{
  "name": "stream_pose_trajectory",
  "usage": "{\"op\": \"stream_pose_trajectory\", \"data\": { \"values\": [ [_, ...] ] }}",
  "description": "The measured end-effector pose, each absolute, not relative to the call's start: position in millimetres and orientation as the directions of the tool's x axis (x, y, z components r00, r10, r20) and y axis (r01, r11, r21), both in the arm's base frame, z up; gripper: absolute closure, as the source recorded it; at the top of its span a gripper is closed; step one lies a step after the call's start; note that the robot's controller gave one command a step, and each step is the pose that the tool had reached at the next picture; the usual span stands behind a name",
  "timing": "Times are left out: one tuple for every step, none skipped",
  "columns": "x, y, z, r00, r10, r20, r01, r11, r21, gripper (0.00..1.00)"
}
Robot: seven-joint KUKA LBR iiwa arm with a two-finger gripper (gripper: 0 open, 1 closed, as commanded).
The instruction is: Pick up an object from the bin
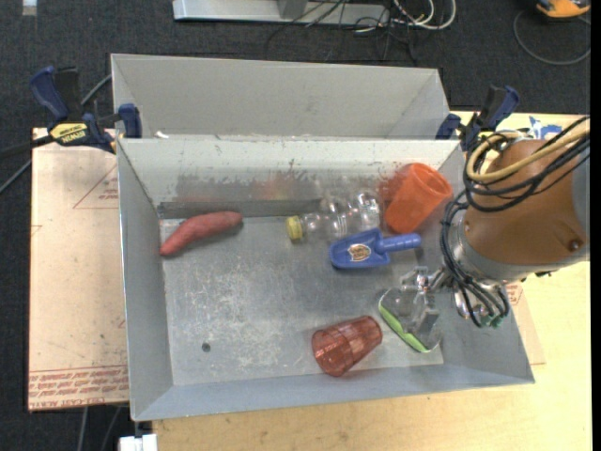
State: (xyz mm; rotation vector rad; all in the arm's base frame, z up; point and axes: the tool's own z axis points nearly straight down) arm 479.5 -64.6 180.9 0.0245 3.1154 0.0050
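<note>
Down in the near right corner of the bin [235,332], the gripper [420,296] hangs over a clear thing with a green rim [405,331], which lies by the right wall, directly under the pincer and reaching a little nearer than it. Whether the pincer is released or clenched I cannot tell. A pinkish translucent cup [346,345] lies on its side just left; a blue scoop [364,251] lies behind.

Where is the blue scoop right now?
In the camera view, the blue scoop lies right of the bin's centre, just below the clear bottle and orange cup, above-left of the gripper.
</note>
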Motion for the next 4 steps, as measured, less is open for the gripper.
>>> {"op": "stream_pose_trajectory", "data": {
  "values": [
    [477.5,-61,118,-1.0,0.008,-0.02,0.008,1.0,0.004,1.0],
    [484.2,-32,79,-1.0,0.009,-0.024,0.009,1.0,0.006,1.0],
    [482.8,-31,71,-0.991,-0.129,-0.023,-0.129,0.992,0.002,1.0],
    [529.0,-4,71,-0.998,-0.047,-0.03,-0.047,0.999,0.006,1.0]
  ]
}}
